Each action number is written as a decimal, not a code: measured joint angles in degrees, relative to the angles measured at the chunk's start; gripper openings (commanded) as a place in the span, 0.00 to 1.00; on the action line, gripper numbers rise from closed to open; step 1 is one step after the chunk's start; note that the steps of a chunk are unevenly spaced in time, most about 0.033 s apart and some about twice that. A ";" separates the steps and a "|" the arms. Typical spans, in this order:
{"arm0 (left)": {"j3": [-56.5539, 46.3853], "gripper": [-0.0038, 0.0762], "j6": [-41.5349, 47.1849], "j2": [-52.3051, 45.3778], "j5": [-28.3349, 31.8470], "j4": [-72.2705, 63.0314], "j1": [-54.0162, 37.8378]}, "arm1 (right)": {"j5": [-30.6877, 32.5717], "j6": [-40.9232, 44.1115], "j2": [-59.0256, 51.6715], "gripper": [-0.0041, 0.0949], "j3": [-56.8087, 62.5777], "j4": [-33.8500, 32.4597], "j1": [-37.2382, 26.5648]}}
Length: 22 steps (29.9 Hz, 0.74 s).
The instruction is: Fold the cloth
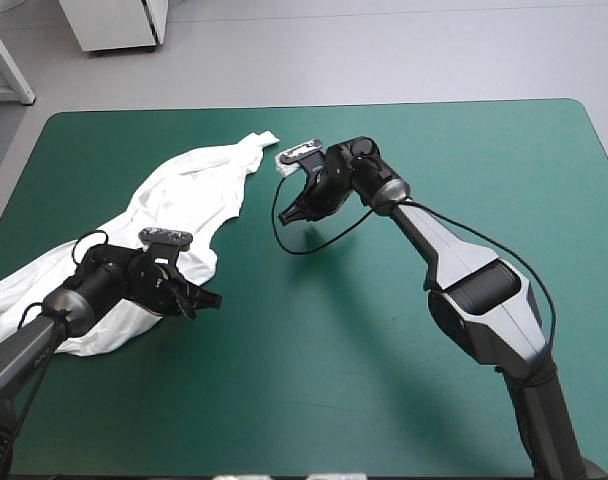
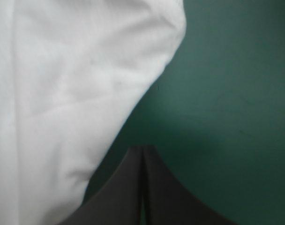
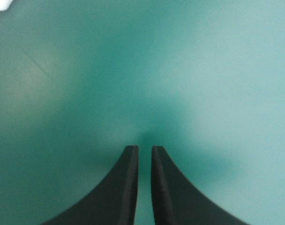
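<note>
High view shows the T-shirt [image 1: 189, 185] as a long crumpled white band on the left part of the teal-green table [image 1: 464, 170]. It runs from a point near the middle of the far edge down to the left edge, where it spreads wider. The left gripper [image 1: 206, 298] sits low at the band's near side, just off the cloth's edge, with its black fingers pointing toward the table's middle. The right gripper [image 1: 287, 214] hangs over bare cover just beside the shirt's far end, apart from the cloth.

Left wrist view shows that claw closed tight: the two fingers [image 2: 128, 187] meet in one pointed arch and nothing is caught between them. The white cloth lies ahead of it and to one side, and its curved edge passes close by the fingertips. Whether it touches them cannot be told.

Right wrist view shows the other claw all but closed, with only a thin slit of cover between the fingers [image 3: 126, 187]. It holds nothing, and only teal-green cover lies ahead of it.
</note>
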<state>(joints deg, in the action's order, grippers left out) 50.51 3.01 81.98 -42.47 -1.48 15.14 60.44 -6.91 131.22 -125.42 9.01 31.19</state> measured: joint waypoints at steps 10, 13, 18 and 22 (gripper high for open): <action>13.47 0.05 -1.09 -1.04 -10.40 7.95 0.00 | 10.18 1.17 -10.55 0.15 3.15 -3.11 -1.60; 16.19 0.12 0.16 -1.04 -12.10 12.15 0.00 | 10.32 1.17 -16.10 0.15 8.57 -3.28 -1.60; 18.21 0.44 1.66 -1.04 -12.62 14.77 0.00 | 10.31 2.24 -27.95 0.15 22.09 -5.32 -1.60; 18.48 0.78 1.72 -1.04 -13.04 14.30 0.00 | 8.45 4.26 -38.24 0.15 34.55 -5.48 -1.60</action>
<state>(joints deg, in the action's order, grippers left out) 68.99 4.73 80.93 -55.51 12.82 15.14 68.89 -2.65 92.99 -90.87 3.53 29.59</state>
